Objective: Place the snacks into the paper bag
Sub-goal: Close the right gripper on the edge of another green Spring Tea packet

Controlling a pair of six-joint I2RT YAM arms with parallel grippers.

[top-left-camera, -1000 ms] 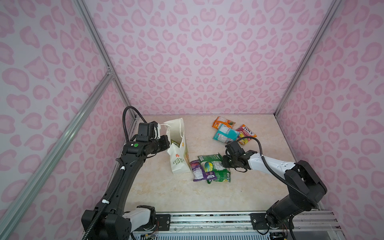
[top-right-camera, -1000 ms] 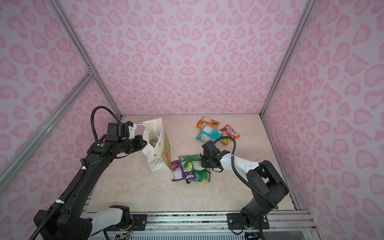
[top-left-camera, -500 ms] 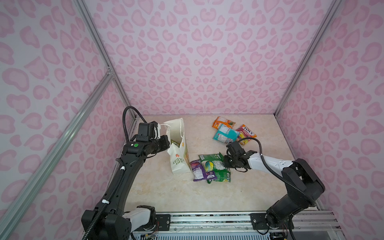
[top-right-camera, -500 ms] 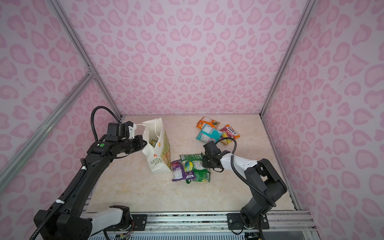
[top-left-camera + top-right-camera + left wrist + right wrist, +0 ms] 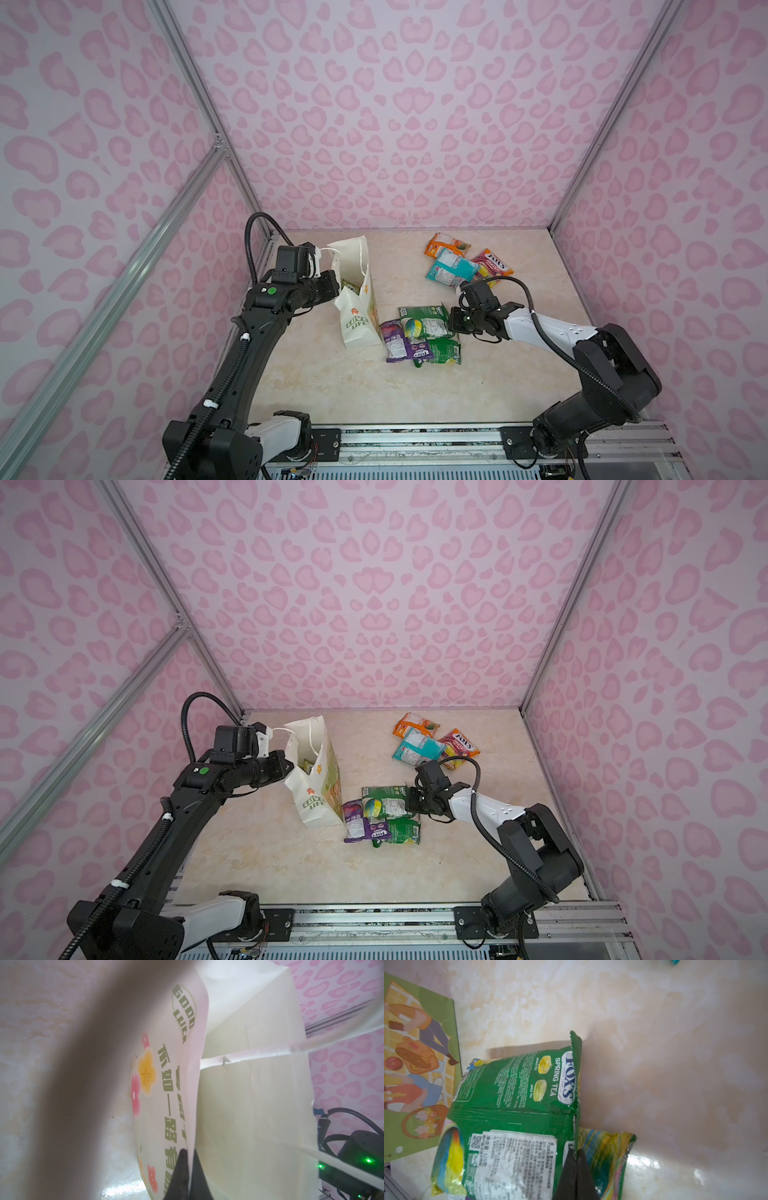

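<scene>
Top view: one paper bag (image 5: 357, 328), three far snacks (image 5: 451, 266).

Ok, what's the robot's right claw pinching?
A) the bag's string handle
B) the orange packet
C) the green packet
C: in the right wrist view, the right gripper is pinched shut on the edge of the green packet marked FOX'S.

Beige tabletop (image 5: 332, 386) carries paper bag (image 5: 358, 326) and snacks (image 5: 424, 330).
</scene>
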